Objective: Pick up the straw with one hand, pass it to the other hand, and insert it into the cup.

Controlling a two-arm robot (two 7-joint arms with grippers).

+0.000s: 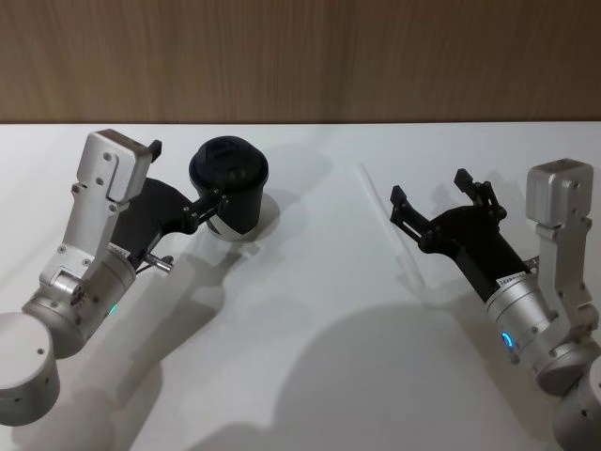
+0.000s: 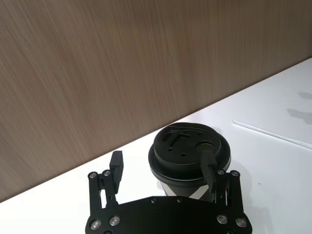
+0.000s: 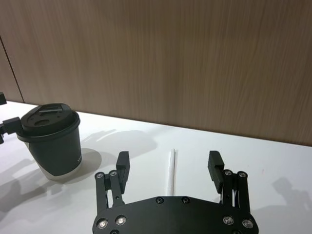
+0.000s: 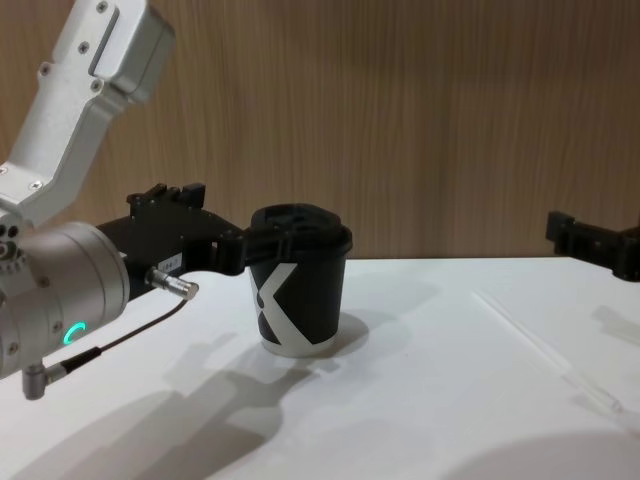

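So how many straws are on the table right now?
1. The straw lies flat on the table, right of the cup, by the open right gripper.

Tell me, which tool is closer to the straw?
Right. The right tool is open right beside the straw; the left tool is off to the other side, open at the cup.

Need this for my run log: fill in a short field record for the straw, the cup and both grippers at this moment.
straw: lying flat on the white table, not gripped
cup: upright, lid on, no straw in it
left gripper: open, beside the cup, one finger close to the lid's edge; contact unclear
right gripper: open, low over the table, the straw lined up between its fingers in the right wrist view
task stage: straw not yet picked up
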